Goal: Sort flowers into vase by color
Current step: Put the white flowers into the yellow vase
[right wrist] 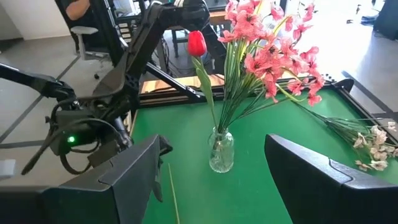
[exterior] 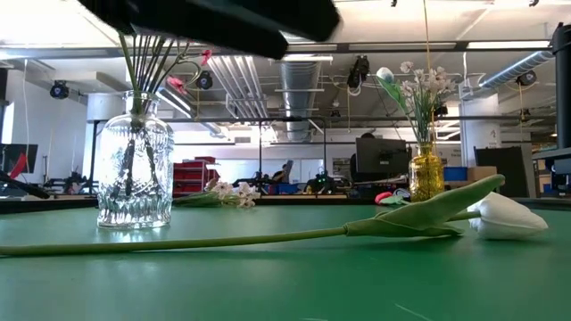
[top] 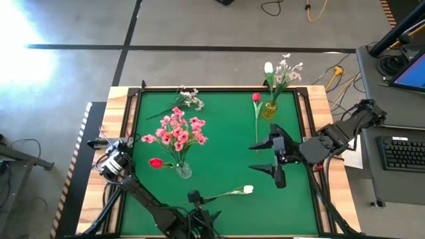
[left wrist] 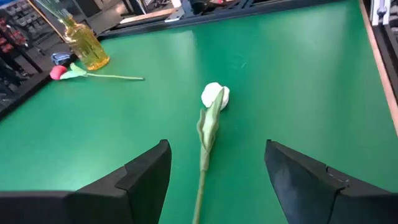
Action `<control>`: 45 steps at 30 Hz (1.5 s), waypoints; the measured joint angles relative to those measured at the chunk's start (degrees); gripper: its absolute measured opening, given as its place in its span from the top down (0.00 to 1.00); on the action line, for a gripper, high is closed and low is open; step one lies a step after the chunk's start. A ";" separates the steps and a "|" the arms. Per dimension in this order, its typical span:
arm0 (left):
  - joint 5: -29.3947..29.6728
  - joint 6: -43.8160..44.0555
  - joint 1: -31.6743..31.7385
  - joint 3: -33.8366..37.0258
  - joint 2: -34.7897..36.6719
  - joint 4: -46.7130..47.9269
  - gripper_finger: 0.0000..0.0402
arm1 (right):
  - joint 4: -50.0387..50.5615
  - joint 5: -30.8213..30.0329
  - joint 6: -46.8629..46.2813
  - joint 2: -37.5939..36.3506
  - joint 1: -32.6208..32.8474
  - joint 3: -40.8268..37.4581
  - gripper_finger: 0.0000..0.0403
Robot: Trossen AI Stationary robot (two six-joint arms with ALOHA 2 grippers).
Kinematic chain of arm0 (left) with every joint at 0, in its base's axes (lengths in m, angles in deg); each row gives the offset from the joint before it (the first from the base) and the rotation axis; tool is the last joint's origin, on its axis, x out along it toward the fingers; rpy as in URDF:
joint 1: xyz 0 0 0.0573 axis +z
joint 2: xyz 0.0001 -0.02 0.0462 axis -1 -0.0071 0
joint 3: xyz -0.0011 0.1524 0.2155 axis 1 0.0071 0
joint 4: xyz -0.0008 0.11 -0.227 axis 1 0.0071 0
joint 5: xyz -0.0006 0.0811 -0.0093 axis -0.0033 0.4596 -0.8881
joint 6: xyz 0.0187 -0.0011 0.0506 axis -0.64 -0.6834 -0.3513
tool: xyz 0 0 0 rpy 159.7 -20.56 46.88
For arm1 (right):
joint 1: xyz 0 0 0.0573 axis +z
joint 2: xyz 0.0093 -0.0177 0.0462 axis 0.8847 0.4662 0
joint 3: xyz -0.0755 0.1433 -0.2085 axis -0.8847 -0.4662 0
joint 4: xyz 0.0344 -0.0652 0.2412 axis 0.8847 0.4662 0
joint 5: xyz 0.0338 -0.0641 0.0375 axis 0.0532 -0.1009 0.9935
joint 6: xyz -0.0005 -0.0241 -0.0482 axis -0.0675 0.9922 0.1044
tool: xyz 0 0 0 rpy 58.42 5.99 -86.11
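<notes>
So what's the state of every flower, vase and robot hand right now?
Clear vase: upright, holding pink sprays and a red tulip.
Yellow vase: upright, holding white flowers.
White tulip: lying flat.
Loose red tulip: lying flat.
White spray: lying flat.
Left end effector: open, empty.
Right end effector: open, empty.

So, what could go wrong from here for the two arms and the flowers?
1. The left gripper is open over the white tulip's thin stem; the fingers could close beside it and miss, or roll it away.
2. The clear vase is tall, narrow and full of pink sprays; a bump from the open right gripper might tip it.
3. The red tulip lies loose beside the yellow vase; an arm could sweep it.
</notes>
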State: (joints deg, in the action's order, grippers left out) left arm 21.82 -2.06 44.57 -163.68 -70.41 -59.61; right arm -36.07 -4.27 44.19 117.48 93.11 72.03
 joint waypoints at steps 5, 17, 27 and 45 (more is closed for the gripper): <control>-1.75 0.04 1.54 0.54 -3.21 -2.63 0.41 | 0.32 -0.01 -0.02 0.00 0.25 -0.13 0.29; -4.05 2.87 4.19 0.76 -7.34 -3.76 0.42 | 2.71 -0.03 -2.05 0.00 0.50 -0.34 0.29; -6.54 5.01 5.87 2.47 -7.34 -3.67 0.43 | 2.69 -0.05 -2.16 0.00 0.61 -0.44 0.29; -10.54 7.40 6.56 3.42 -7.23 -4.29 0.98 | 3.07 -0.08 -1.98 0.02 0.61 -0.50 0.28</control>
State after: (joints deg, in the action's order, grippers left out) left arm 11.29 5.34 51.13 -160.26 -77.64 -63.90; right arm -33.00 -4.34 42.21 117.50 93.72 71.53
